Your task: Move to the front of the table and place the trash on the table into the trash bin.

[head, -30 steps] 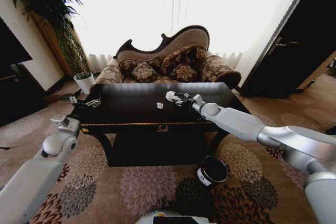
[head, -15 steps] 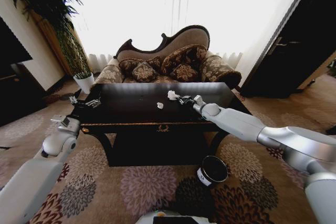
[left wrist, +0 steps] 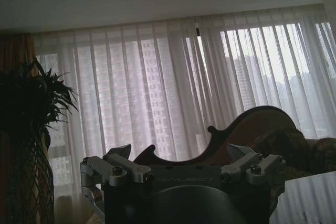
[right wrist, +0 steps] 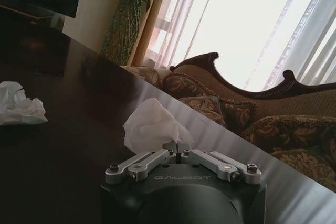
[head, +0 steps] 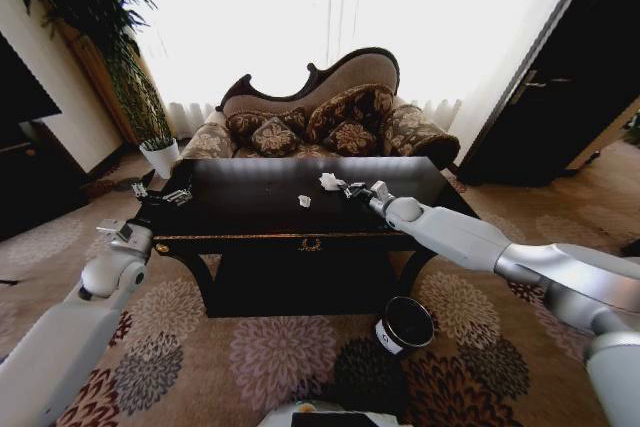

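Note:
The glossy black table (head: 250,212) stands right in front of me, with the sofa behind it. My right gripper (head: 347,188) reaches over the tabletop's far right part and is shut on a crumpled white paper wad (head: 328,181). The right wrist view shows the fingertips pinching that paper wad (right wrist: 155,124) just above the table (right wrist: 63,150). A second white wad (head: 304,201) lies on the top to its left, and this second wad (right wrist: 20,106) is also in the wrist view. The black trash bin (head: 405,325) stands on the carpet below the table's right front. My left gripper (head: 165,192) waits open at the left corner.
A patterned brown sofa (head: 320,117) stands behind the table. A white plant pot (head: 160,155) and a tall plant (head: 90,7) stand at the far left. A dark door (head: 560,97) is on the right. Flowered carpet (head: 270,347) lies in front.
My right gripper has shifted a little to the right over the tabletop with the paper wad in it. The left arm has stayed where it was.

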Controlling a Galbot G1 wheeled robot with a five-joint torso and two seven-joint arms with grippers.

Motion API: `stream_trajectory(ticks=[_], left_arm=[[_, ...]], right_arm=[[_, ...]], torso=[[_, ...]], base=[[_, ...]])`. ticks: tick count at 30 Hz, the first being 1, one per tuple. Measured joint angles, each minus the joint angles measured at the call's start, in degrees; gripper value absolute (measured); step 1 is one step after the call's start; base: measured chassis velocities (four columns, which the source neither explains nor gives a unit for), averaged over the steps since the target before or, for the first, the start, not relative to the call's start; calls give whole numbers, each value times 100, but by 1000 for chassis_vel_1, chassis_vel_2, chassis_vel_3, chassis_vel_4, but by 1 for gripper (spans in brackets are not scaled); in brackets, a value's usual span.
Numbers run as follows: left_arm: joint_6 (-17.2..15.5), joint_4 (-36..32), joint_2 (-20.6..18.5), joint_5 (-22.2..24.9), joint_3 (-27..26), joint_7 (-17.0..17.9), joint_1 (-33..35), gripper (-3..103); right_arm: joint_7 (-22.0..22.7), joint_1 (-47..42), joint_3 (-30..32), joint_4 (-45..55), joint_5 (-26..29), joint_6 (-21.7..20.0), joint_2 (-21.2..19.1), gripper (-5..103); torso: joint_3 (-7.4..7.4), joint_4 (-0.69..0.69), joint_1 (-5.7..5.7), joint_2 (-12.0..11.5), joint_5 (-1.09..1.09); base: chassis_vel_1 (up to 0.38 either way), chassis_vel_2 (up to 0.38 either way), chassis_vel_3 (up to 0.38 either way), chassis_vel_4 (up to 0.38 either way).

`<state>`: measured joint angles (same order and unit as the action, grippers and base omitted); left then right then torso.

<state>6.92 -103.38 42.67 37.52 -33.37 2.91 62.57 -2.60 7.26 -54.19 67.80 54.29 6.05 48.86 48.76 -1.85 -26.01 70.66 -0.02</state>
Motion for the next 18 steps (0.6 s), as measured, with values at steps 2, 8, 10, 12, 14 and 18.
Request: stream_trajectory(ticks=[2, 8, 10, 12, 14, 18], left_arm=[[0, 0, 0, 0, 0, 0, 0, 100], [0, 0, 0, 0, 0, 0, 0, 100], [-1, 0, 0, 0, 0, 0, 0, 100], [0, 0, 0, 0, 0, 0, 0, 100], [0, 0, 0, 0, 0, 0, 0, 100], [0, 0, 0, 0, 0, 0, 0, 100]], right_arm=[[34, -13, 65, 93, 26, -27, -53, 0], [194, -337, 610, 644, 87, -179, -372, 0], [238, -492, 819, 871, 134, -234, -549, 0], [258, -576, 929, 990, 164, -250, -683, 0], [298, -740, 1134, 1166, 223, -274, -915, 0], [380, -1012, 1502, 1340, 266, -328, -1119, 0]], torso=[[0, 0, 0, 0, 0], [0, -1, 0, 0, 0], [0, 0, 0, 0, 2], [-1, 0, 1, 0, 0], [-1, -1, 2, 0, 1], [-1, -2, 2, 0, 1]], base=[[0, 0, 0, 0], [0, 0, 0, 0], [0, 0, 0, 0], [0, 0, 0, 0], [0, 0, 0, 0], [0, 0, 0, 0]])
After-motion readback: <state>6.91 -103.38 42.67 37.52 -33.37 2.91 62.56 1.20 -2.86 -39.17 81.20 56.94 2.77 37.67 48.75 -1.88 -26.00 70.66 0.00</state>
